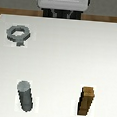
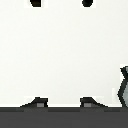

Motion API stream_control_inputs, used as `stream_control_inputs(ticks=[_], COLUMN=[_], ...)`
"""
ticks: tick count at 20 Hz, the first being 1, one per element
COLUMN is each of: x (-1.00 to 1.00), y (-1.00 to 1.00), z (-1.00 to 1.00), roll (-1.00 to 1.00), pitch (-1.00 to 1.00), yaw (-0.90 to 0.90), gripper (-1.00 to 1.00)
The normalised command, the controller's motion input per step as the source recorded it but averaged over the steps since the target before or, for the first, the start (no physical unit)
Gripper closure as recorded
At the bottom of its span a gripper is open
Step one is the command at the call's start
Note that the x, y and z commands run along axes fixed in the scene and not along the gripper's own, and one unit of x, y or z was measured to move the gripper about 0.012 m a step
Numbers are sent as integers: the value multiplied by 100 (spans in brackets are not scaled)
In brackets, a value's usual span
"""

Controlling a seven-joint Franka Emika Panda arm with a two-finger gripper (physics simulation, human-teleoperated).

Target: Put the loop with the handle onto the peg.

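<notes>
Grey loop with the handle (image 1: 18, 34) lies flat on the white bench (image 1: 60, 54), toward the exterior view's left. Peg (image 1: 25, 96) stands upright well apart from it, brown wooden block (image 1: 87, 101) to the peg's right. End effector (image 2: 61, 103): fingertips spread apart, empty.

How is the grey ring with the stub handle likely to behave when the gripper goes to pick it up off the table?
The loop with the handle looks like flat rigid metal, so it probably won't flex. Lying flat on the table, it shouldn't roll or tip, though it may slide if nudged. Its stub handle looks like the likeliest grip point; the thin rim seems harder to pinch.
</notes>
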Motion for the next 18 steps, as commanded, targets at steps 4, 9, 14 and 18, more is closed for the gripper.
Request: stream_control_inputs(ticks=[4,9,14,18], x=[0,0,0,0], y=[0,-20,-80,-100], z=[0,0,0,0], roll=[0,0,0,0], pitch=[0,0,0,0], yaw=[0,0,0,0], gripper=[-100,-100,-100,-100])
